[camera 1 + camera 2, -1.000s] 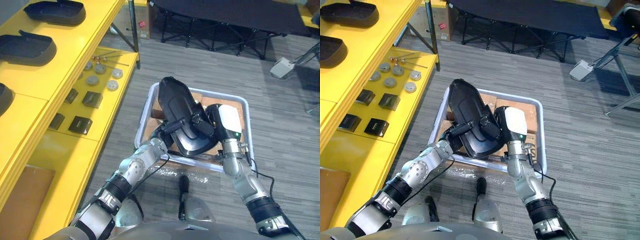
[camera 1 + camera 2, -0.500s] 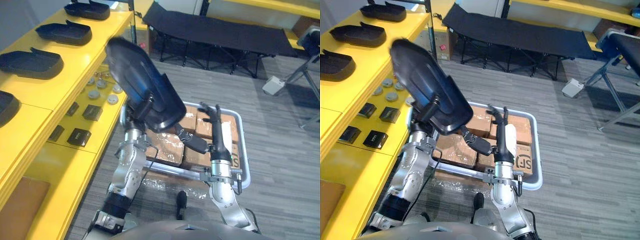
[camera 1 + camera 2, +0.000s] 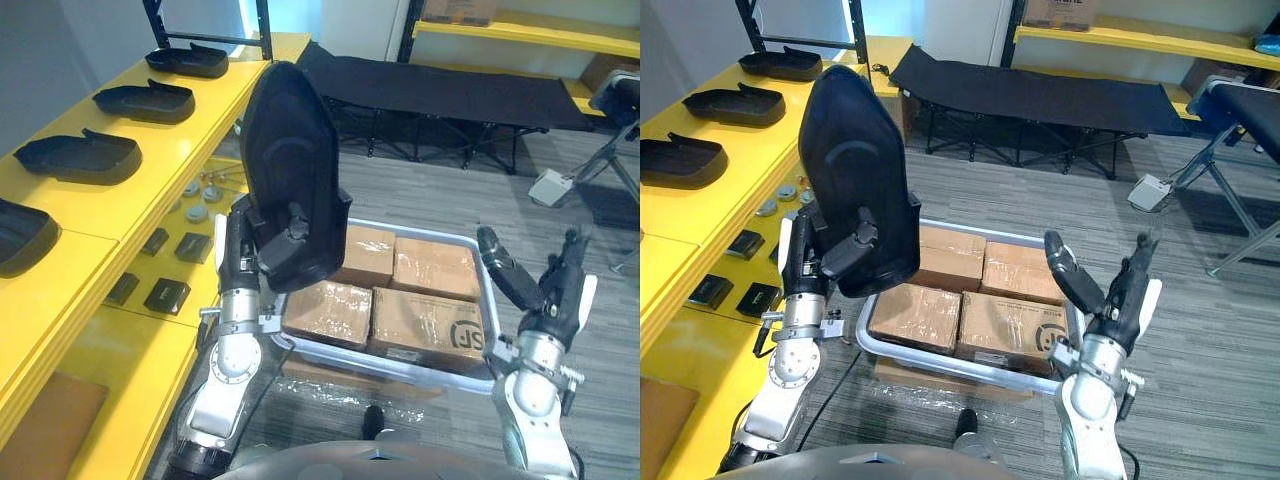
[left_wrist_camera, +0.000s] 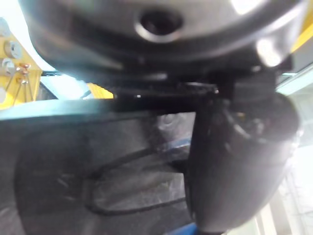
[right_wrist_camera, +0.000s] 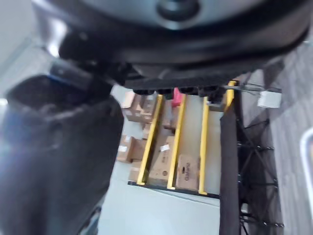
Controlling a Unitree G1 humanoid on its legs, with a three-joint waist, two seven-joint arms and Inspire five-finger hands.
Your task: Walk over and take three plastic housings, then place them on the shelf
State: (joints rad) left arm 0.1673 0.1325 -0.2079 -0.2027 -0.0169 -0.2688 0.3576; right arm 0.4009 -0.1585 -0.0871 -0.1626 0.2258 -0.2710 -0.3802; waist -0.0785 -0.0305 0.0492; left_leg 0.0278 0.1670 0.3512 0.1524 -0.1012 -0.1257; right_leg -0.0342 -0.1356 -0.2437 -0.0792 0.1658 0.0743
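Left hand clamps an upright black housing; right hand spread, empty.

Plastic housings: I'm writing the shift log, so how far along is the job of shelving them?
Not done yet: four black housings lie along the yellow shelf, though I cannot tell which of them the robot placed. In hand: the left hand grips another housing, held upright and not yet on the shelf; the right hand is open and free. Left: setting this housing down, plus any further ones.
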